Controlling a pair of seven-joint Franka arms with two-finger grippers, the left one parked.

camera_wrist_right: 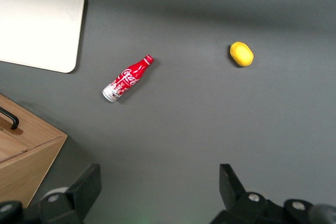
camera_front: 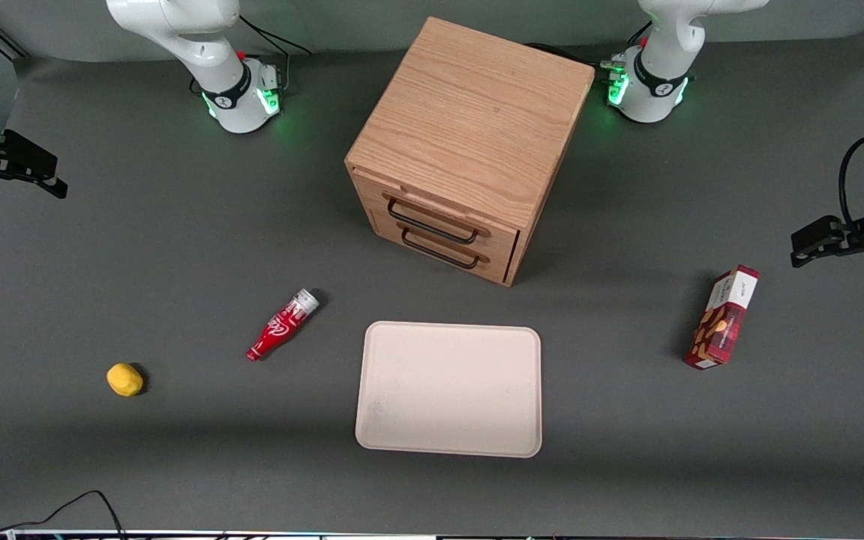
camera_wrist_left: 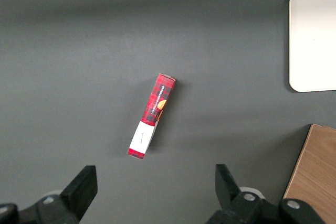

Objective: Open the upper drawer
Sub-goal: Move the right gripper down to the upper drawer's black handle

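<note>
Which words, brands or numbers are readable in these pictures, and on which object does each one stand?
red bottle: white script, probably "Coca-Cola"; not sharp enough to read with certainty.
red box: dark print on its white end, too small to read.
Upper drawer, tray, yellow object: no text.
The tool hangs open above the table, no writing visible.

The front camera looked down steeply over the whole table [camera_front: 177,247]. Both wrist cameras faced downward, sharing the tray [camera_wrist_right: 37,24]; the gripper [camera_wrist_right: 157,192] hung high, fingers apart.
</note>
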